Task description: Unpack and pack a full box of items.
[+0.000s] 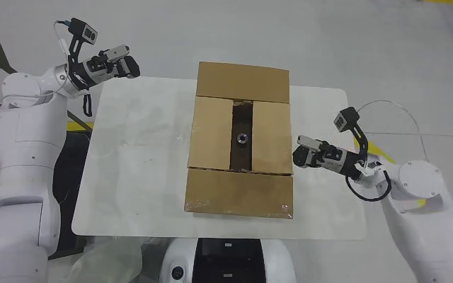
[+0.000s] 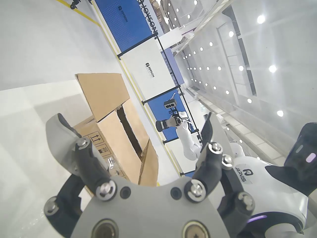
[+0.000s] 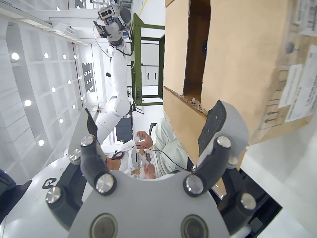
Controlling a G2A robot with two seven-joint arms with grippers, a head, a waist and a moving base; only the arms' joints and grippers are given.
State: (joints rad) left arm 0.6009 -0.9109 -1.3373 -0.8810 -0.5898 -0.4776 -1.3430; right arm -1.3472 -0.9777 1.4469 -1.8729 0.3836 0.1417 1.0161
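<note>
Currently left end effector (image 1: 133, 68) and right end effector (image 1: 299, 153) spread apart, flanking the box (image 1: 212, 134)

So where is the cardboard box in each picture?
Top view: the box sits in the middle of the table.
Left wrist view: the box lies beyond the left gripper, seen from one side.
Right wrist view: the box is close up, beyond the right gripper.
Shared landmark: the dark gap down the middle of the box's top.
</note>
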